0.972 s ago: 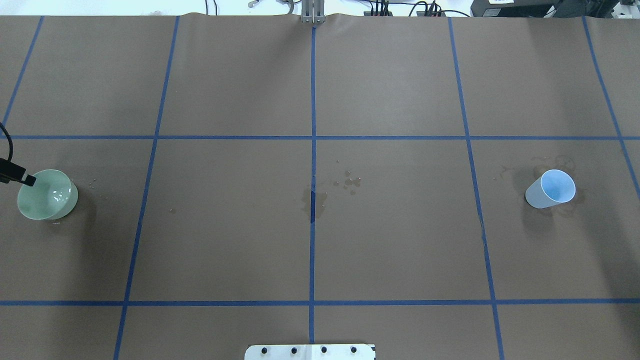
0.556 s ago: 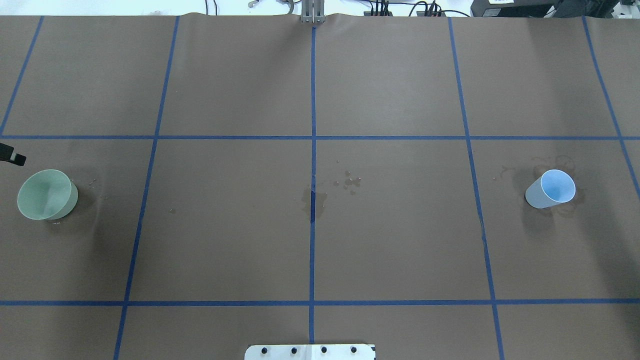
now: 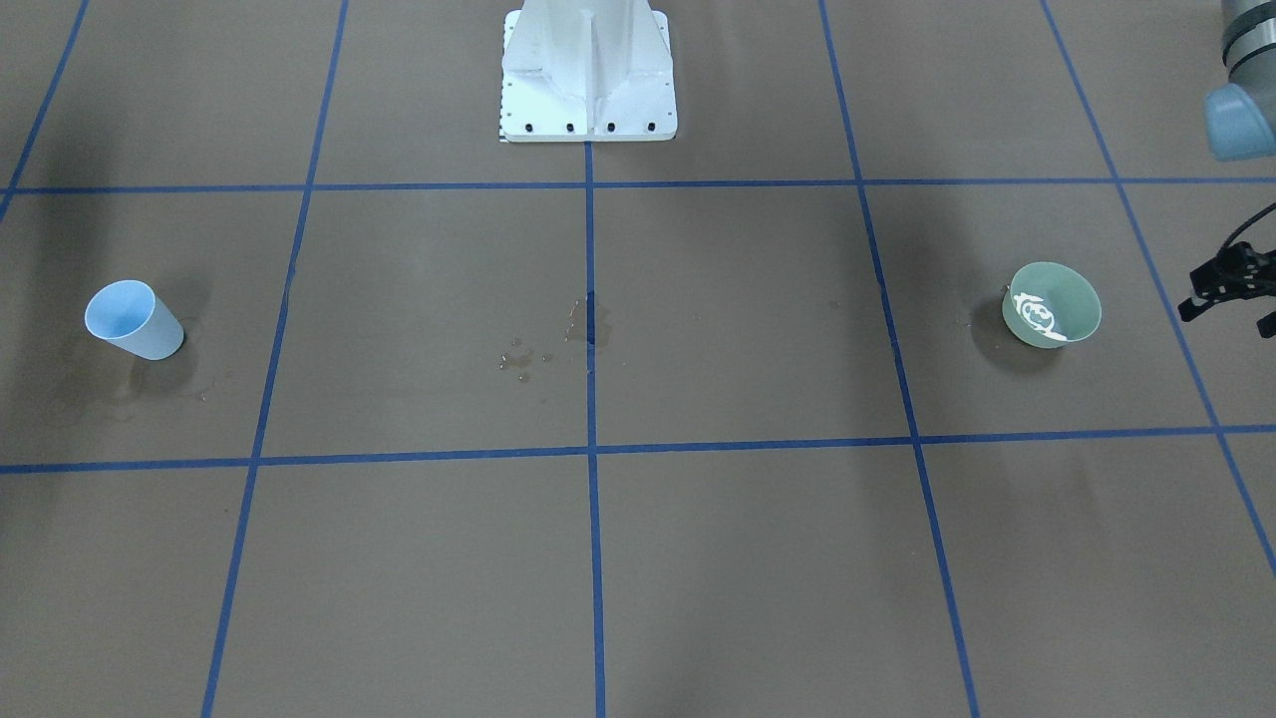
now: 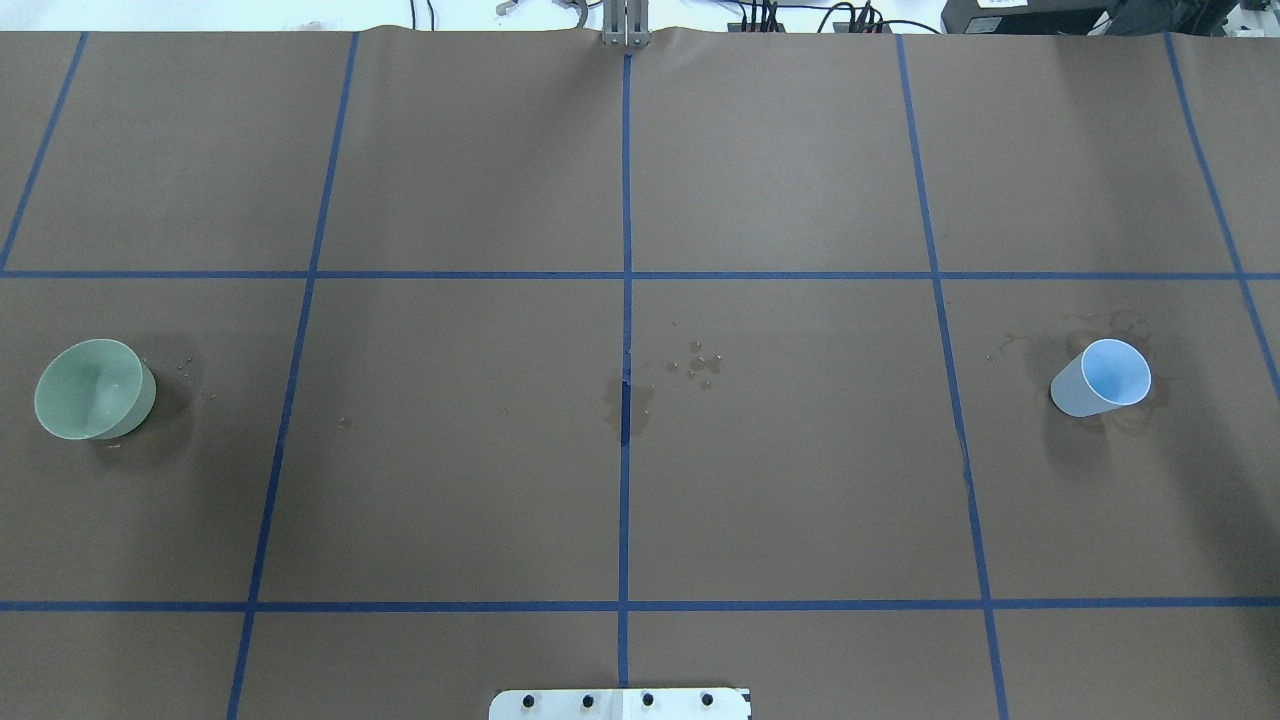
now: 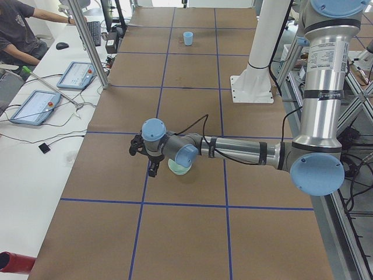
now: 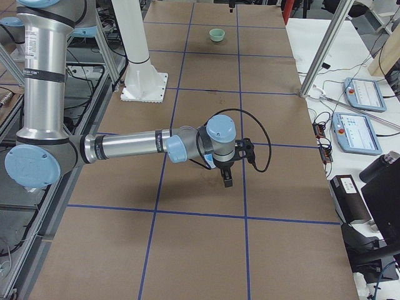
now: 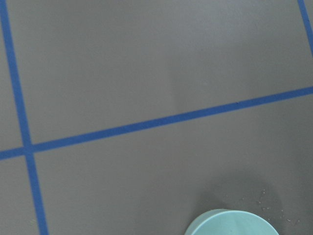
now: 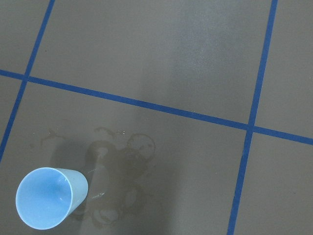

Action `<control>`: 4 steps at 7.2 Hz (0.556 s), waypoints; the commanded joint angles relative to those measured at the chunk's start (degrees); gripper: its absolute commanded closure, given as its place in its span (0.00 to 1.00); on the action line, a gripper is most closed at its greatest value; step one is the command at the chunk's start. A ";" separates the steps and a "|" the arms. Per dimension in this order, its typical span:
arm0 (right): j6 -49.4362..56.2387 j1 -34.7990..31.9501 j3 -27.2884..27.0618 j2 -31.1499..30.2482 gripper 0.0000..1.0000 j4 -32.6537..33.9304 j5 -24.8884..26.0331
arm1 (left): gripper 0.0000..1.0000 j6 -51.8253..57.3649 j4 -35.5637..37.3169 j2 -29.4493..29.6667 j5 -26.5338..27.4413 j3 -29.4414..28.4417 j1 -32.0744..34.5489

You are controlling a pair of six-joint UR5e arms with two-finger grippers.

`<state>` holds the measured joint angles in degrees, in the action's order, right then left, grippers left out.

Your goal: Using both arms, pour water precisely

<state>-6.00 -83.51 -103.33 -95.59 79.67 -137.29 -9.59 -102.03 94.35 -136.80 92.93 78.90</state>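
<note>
A pale green bowl [image 4: 92, 388] stands on the table at my left; it also shows in the front view [image 3: 1052, 304]. The water [image 3: 1037, 317] shows there as white glints inside the bowl. A light blue cup [image 4: 1102, 377] stands upright at my right and looks empty in the right wrist view [image 8: 49, 198]. My left gripper [image 3: 1228, 299] hangs beside the bowl, apart from it, its fingers spread and empty. My right gripper [image 6: 226, 180] shows only in the exterior right view, empty, and I cannot tell how far its fingers are open. Neither gripper shows in the overhead view.
Dried water rings [image 8: 120, 166] mark the brown paper beside the cup. A wet patch and droplets [image 4: 640, 390] lie at the table's middle. The white pedestal base [image 3: 588, 70] stands at the robot's edge. Blue tape lines grid the table.
My left gripper was at the green bowl's rim; it has drawn back off the overhead view's left edge. The bowl and the cup have stayed in place.
</note>
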 commanded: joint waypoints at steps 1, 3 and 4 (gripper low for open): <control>0.11 0.19 1.72 0.76 0.01 1.36 0.27 | 0.01 8.76 13.40 2.94 -0.13 0.67 5.01; 0.02 -0.25 2.86 0.84 0.01 1.37 0.27 | 0.01 8.89 17.98 2.77 -0.84 0.76 6.18; -0.06 -0.60 2.87 0.84 0.01 1.37 0.10 | 0.01 8.88 19.31 2.33 -0.92 2.41 6.18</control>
<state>-5.99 -83.77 -100.75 -94.79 81.00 -137.09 -0.81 -85.06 96.99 -137.55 94.03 84.83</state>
